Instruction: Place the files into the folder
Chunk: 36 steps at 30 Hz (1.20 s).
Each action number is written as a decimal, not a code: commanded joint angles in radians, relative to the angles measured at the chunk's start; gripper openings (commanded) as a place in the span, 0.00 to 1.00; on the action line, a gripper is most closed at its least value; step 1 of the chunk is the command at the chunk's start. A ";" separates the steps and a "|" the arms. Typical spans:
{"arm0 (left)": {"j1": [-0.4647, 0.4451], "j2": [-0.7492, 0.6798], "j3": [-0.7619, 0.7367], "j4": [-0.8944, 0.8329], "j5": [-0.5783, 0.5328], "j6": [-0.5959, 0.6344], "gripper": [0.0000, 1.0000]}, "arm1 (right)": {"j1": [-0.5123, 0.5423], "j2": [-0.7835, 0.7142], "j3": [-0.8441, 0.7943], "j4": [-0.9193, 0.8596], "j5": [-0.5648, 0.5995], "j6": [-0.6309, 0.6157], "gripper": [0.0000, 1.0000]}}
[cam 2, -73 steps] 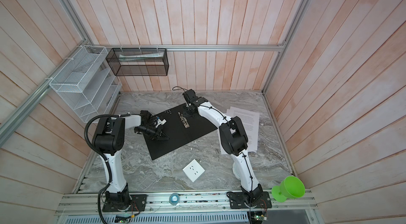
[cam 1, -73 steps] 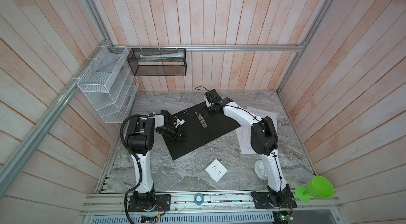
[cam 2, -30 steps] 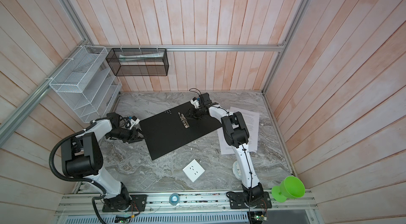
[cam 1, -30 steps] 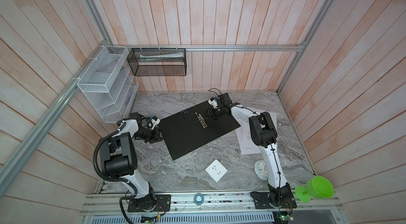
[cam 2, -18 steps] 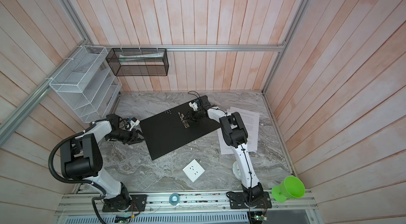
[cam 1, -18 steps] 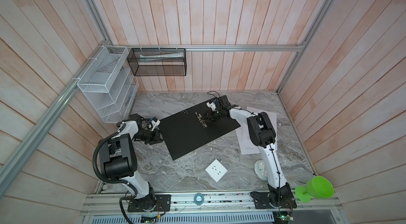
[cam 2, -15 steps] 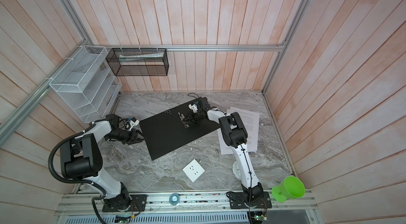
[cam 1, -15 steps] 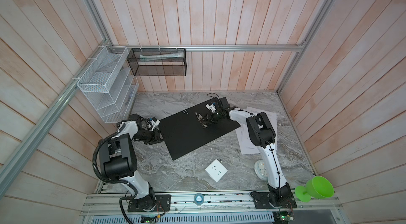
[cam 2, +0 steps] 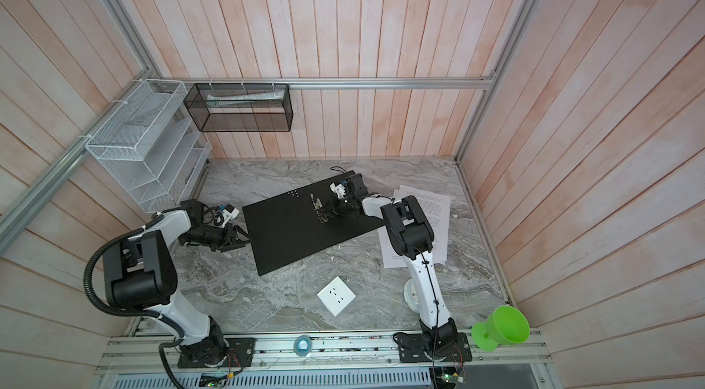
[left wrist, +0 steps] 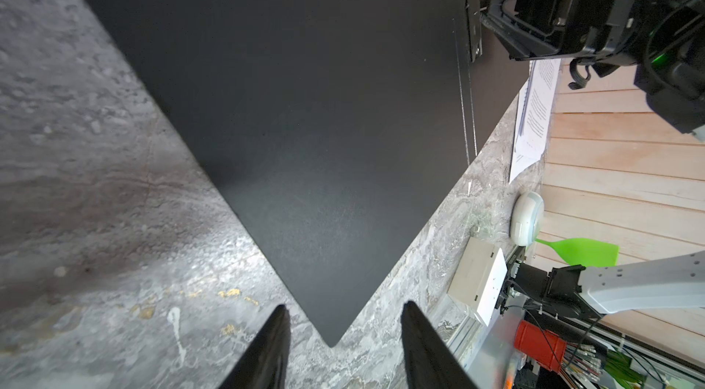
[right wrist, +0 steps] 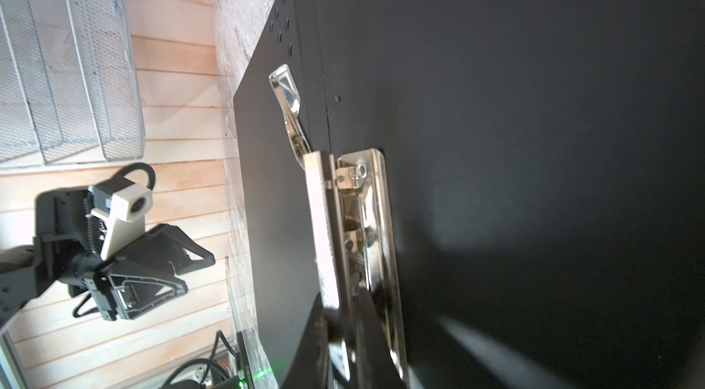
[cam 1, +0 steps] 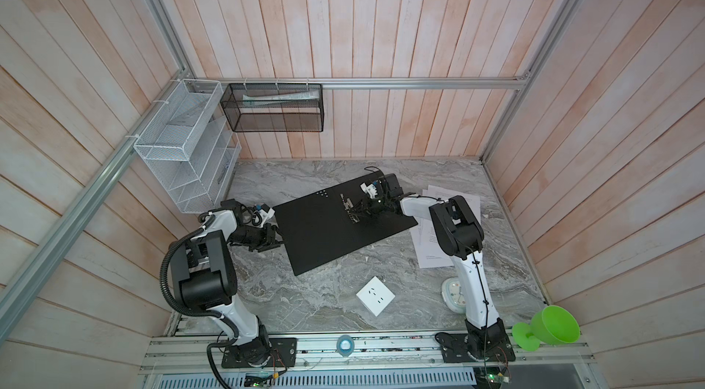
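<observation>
Folder (cam 1: 324, 230) open flat, black inside up, mid-table, files (cam 1: 425, 249) stacked beside it; left gripper (left wrist: 345, 307) agape, empty, near its corner; right gripper (left wrist: 486, 17) at metal clip (right wrist: 358, 234), grip unclear, so may slip, letting clip snap shut.

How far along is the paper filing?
Done: the folder lies open, black inside up. In hand: the right end effector is at the metal clip; the left end effector sits open by a folder corner. Left: the files lie loose beside it, none inside.
</observation>
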 commanded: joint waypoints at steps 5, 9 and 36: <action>0.010 0.025 0.031 -0.005 0.036 0.027 0.50 | 0.029 -0.099 -0.109 0.242 0.077 0.225 0.05; 0.009 0.035 0.043 -0.006 0.040 0.026 0.50 | 0.064 -0.157 -0.193 0.290 0.170 0.307 0.05; -0.004 0.033 0.198 -0.094 0.065 0.012 0.50 | 0.138 -0.210 -0.110 -0.152 0.417 0.135 0.50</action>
